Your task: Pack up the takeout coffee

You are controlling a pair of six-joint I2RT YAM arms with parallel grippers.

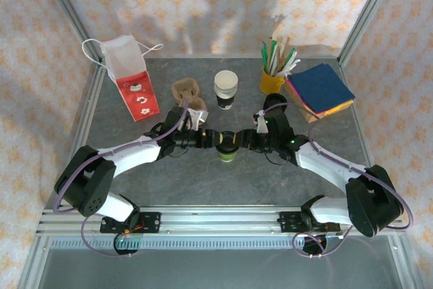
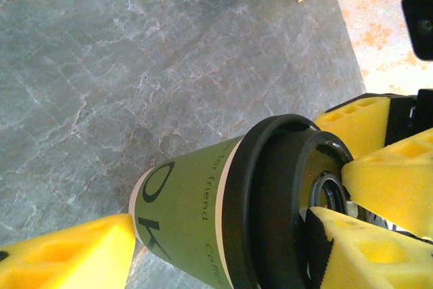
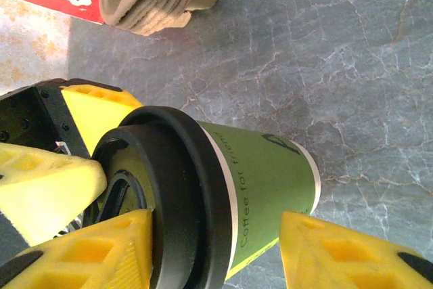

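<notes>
The takeout coffee (image 1: 227,148) is a green paper cup with a black lid, at the table's centre between the two arms. My left gripper (image 1: 218,141) reaches it from the left and my right gripper (image 1: 237,141) from the right. In the left wrist view the cup (image 2: 189,214) lies across the jaws of the left gripper (image 2: 223,238): one yellow finger is well above its base, the other rests on the lid. In the right wrist view the cup (image 3: 270,181) sits the same way in the right gripper (image 3: 215,238), one finger on the lid (image 3: 176,194), the other out in front of the cup's side.
A stack of paper cups without lids (image 1: 226,89) stands behind, beside a brown cardboard carrier (image 1: 188,93). A red and white paper bag (image 1: 132,79) lies at the back left. A yellow mug of sticks (image 1: 272,79) and stacked coloured napkins (image 1: 319,91) sit at the back right.
</notes>
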